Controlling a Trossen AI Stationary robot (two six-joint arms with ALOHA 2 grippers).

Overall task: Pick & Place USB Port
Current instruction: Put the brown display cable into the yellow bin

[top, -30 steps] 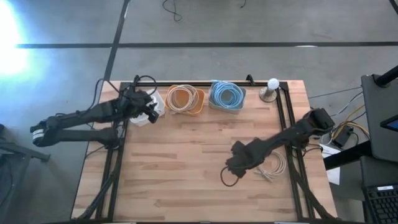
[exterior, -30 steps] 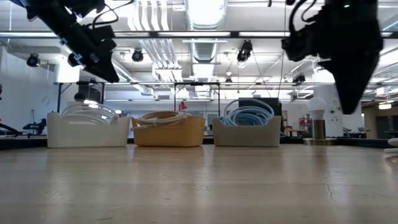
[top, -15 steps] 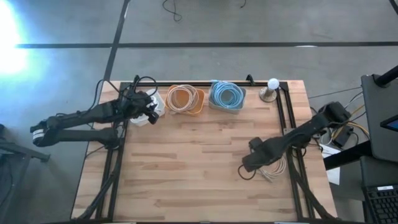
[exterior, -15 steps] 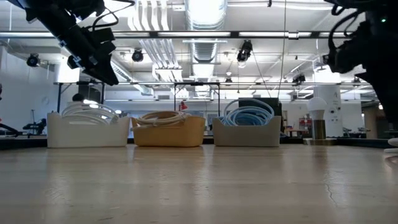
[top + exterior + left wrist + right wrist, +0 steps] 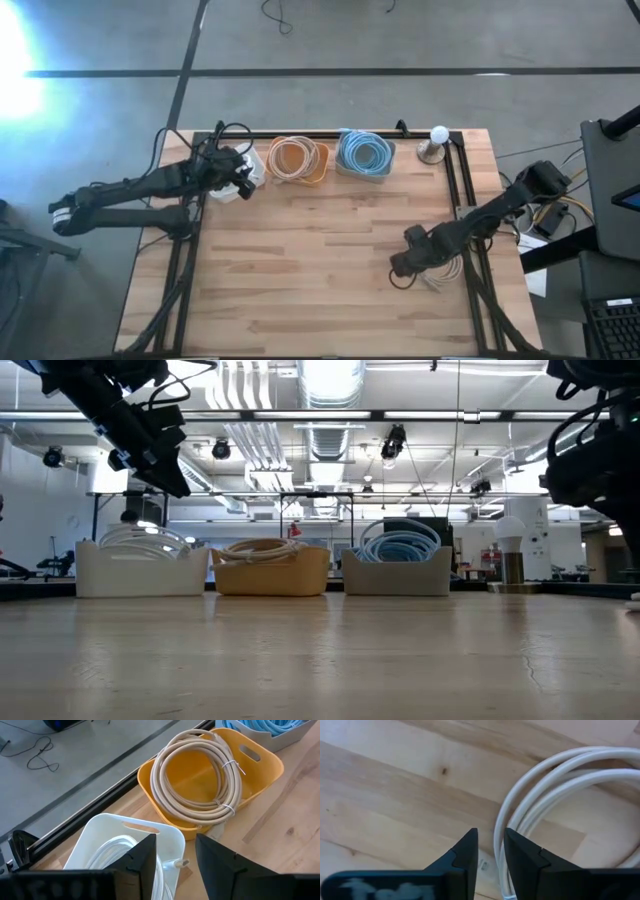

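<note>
A coiled white cable (image 5: pixel 441 268) lies flat on the table near the right edge; in the right wrist view the coiled white cable (image 5: pixel 560 790) fills the right side. My right gripper (image 5: pixel 402 270) hovers over the coil's left rim, partly closed. One strand of the rim runs under the gap of my right gripper (image 5: pixel 491 855). My left gripper (image 5: pixel 243 178) waits, open, above the white bin (image 5: pixel 250 168) at the far left. In the left wrist view my left gripper (image 5: pixel 175 862) looks down on the white bin (image 5: pixel 125 845), which holds white cable.
Three bins stand along the far edge: the white one, a yellow bin (image 5: pixel 298 160) with a beige coil, and a grey bin (image 5: pixel 364 154) with a blue coil. A bulb on a stand (image 5: pixel 433 146) sits at the far right. Bare wood (image 5: pixel 300 260) spans the middle.
My right gripper has moved from the table's middle toward the right edge and now stands over the white coil's left rim. The coil and the left arm have kept still.
</note>
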